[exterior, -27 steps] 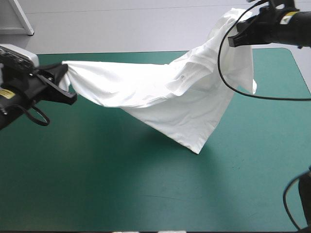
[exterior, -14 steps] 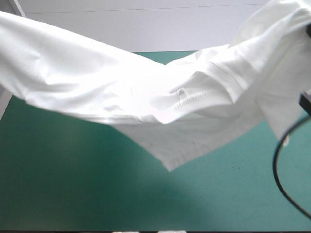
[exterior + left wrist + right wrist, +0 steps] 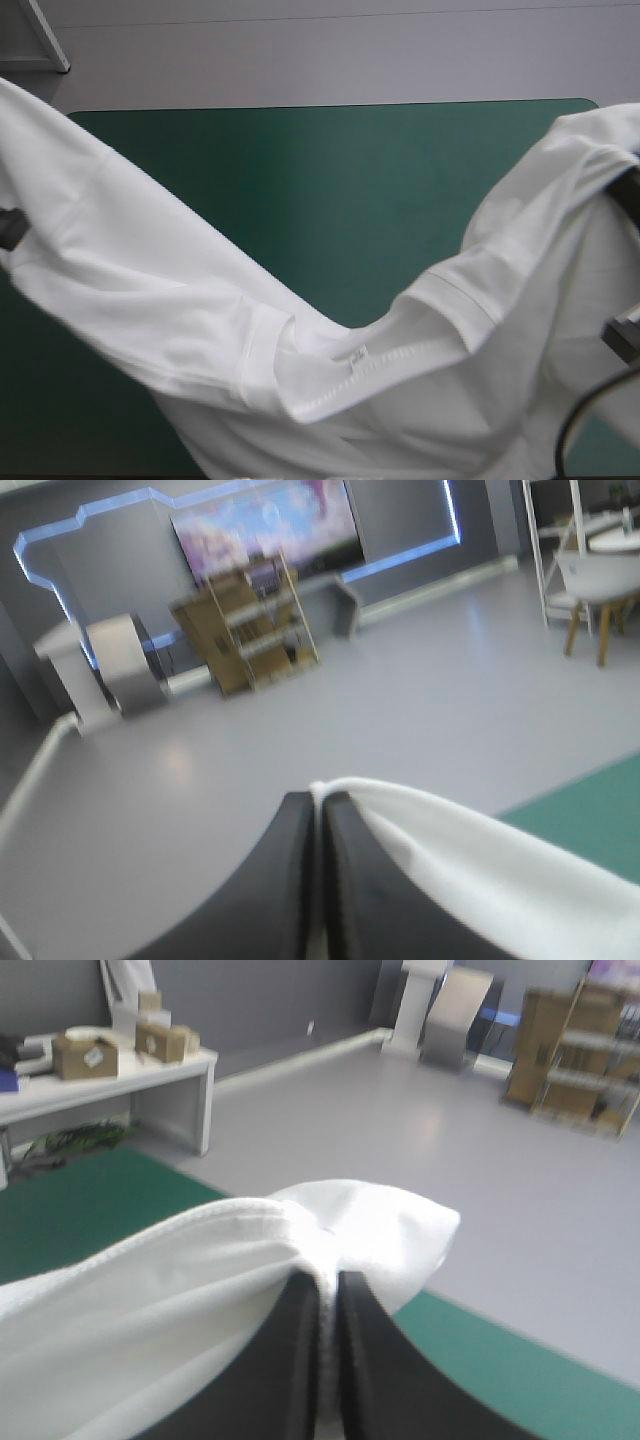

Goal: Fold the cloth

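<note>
The white T-shirt [image 3: 300,360] hangs in the air close under the high camera, slung between both arms, sagging in the middle with its collar and label showing. It hides most of both arms in the high view. My left gripper [image 3: 318,805] is raised and shut on a white edge of the T-shirt [image 3: 470,870], which trails off to one side over the teal-green table [image 3: 590,810]. The black fingers of my right gripper [image 3: 328,1280] are pinched on a bunched fold of the T-shirt [image 3: 200,1300], which drapes over them.
The teal-green table [image 3: 330,190] shows beyond the shirt, its far edge and rounded far right corner visible. Both wrist views look level across the room floor.
Both arms have lifted the shirt from a low stretch over the table up toward the camera. Its hanging point has left the table, and the cloth has swung nearer and lower in view.
</note>
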Controlling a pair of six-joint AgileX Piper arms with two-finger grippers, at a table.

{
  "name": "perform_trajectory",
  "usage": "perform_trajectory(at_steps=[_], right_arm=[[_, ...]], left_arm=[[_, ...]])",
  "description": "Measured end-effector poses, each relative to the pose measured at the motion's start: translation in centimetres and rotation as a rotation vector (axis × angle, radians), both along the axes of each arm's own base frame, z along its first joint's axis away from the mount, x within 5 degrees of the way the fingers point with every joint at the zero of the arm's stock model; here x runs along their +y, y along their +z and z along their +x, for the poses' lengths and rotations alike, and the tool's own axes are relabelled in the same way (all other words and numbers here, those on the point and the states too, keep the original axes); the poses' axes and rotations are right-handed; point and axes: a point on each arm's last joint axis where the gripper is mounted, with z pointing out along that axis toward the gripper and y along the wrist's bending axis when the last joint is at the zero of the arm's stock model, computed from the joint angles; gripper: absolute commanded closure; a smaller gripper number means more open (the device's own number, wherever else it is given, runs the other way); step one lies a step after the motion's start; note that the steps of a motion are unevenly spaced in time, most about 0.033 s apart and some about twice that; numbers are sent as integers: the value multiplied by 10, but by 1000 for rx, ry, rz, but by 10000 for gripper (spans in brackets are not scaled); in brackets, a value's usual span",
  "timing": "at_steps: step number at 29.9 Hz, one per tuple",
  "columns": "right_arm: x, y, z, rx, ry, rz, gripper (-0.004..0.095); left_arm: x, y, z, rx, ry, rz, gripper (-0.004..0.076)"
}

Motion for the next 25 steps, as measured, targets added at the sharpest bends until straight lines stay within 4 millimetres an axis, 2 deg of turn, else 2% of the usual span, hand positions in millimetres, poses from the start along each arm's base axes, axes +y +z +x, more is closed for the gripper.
perform_trajectory(at_steps=[3, 6, 9, 10, 13, 15, 19, 22, 25], right_arm=[[7, -36, 52, 194, 22, -7, 908], [13, -82, 104, 381, 39, -6, 908], [16, -137, 153, 543, 22, -8, 908], [17, -162, 173, 603, 6, -8, 908], [18, -210, 214, 701, -30, -21, 908], [18, -232, 241, 728, -55, -28, 908], [19, -264, 295, 734, -107, -34, 908], [20, -274, 330, 712, -135, -27, 908], [20, -273, 360, 681, -150, -18, 908]], left_arm=[[0, -41, 44, 198, 2, 2, 705], [1, -88, 84, 357, 17, -10, 705], [3, -138, 120, 486, 45, -24, 705], [4, -154, 132, 525, 55, -29, 705], [5, -198, 166, 612, 86, -45, 705], [5, -218, 188, 649, 88, -50, 705], [1, -248, 236, 657, 64, -77, 705], [-3, -264, 267, 634, 66, -81, 705], [-4, -278, 294, 637, 76, -83, 705]])
